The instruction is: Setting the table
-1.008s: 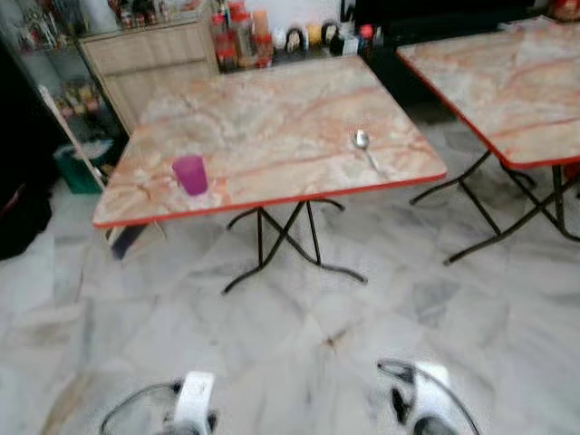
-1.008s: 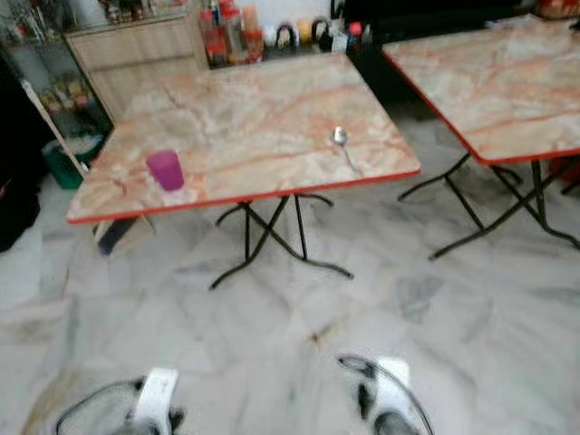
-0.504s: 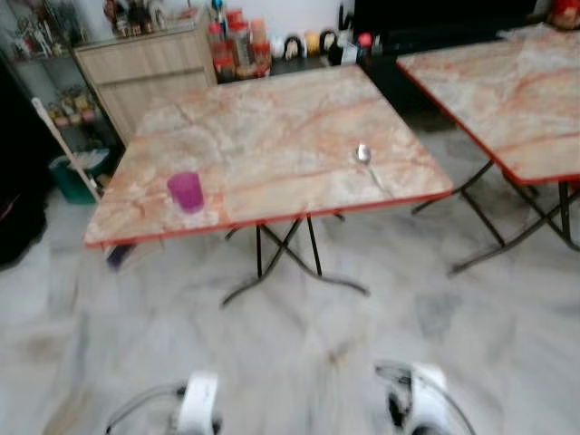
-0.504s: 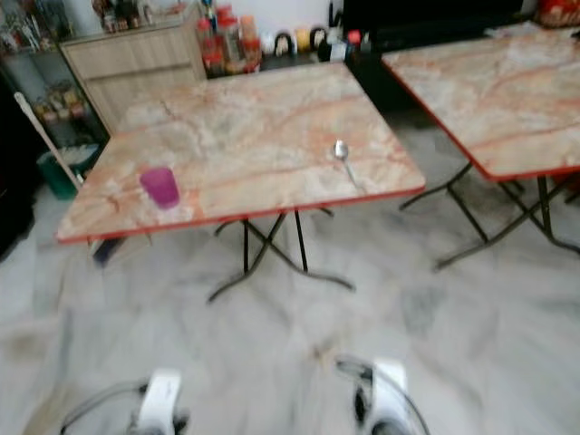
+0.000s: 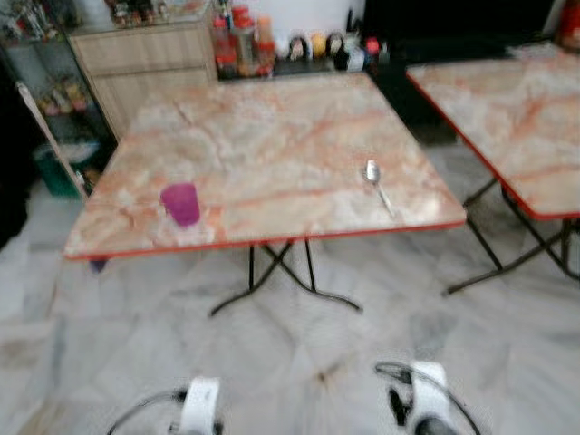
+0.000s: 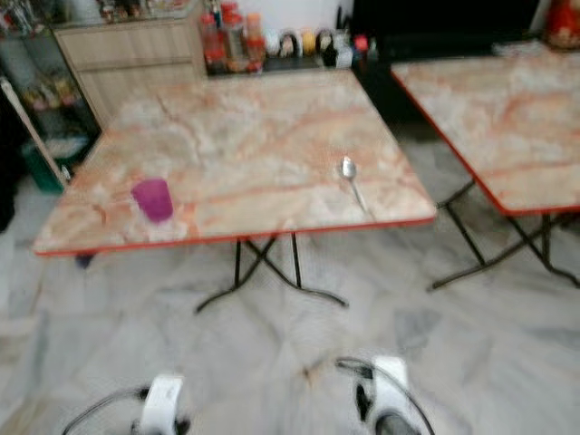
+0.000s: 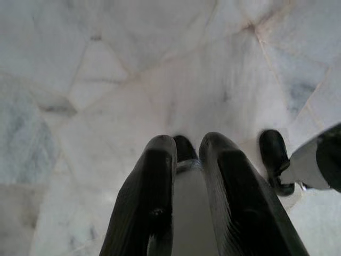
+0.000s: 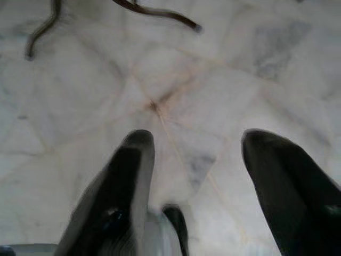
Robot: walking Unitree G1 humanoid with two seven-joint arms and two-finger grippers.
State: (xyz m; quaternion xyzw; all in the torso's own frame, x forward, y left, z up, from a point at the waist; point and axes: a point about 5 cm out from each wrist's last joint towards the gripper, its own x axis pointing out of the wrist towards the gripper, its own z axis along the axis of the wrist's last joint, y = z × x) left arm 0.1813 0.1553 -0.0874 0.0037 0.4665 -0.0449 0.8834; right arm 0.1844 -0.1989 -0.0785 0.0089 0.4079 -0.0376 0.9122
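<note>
Two things lie on the table (image 5: 272, 136) ahead: a purple cup (image 5: 181, 203) and a spoon (image 5: 376, 183). My left gripper (image 7: 186, 154) hangs narrow, my right gripper (image 8: 194, 144) wide, over the floor (image 8: 176, 74).

Left gripper (image 7: 186, 152) at bottom centre of the frame, two black fingers (image 7: 152, 197) nearly together with a narrow gap. Pale marble floor (image 7: 133, 74) behind, veined and cracked. At lower right, a black and white robot part (image 7: 309, 165).
</note>
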